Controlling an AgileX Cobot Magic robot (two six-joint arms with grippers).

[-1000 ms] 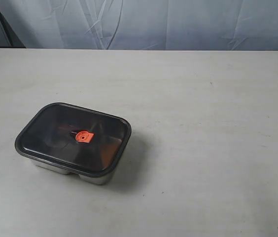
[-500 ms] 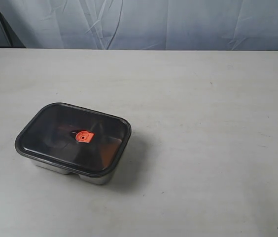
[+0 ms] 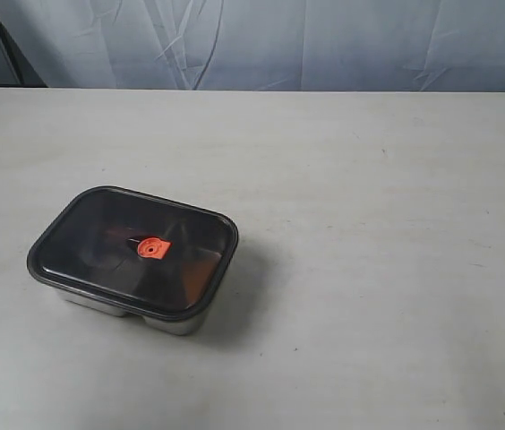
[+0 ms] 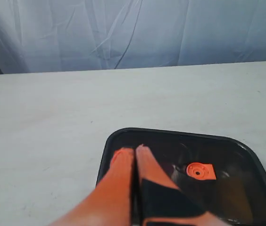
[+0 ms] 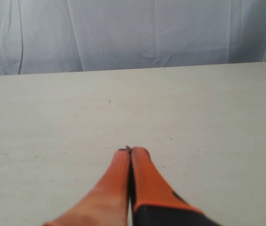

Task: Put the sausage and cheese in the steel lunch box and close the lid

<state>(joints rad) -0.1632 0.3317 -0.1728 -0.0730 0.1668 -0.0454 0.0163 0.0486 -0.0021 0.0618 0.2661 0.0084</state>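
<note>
The steel lunch box (image 3: 167,321) stands on the table at the left, with the dark translucent lid (image 3: 100,233) seated on top and its orange centre valve (image 3: 152,248) facing up. The sausage and the cheese do not show; the smoky lid hides the inside. In the left wrist view the lid (image 4: 227,155) fills the lower right, its valve (image 4: 199,171) visible, and my left gripper (image 4: 135,149) is shut, empty, its tips above the lid's corner. My right gripper (image 5: 131,150) is shut on nothing, over bare table. Neither gripper appears in the exterior view.
The white table (image 3: 378,224) stretches wide to the right of the box and behind it. A pale blue-grey curtain (image 3: 324,40) hangs along the far edge. Nothing else stands on the surface.
</note>
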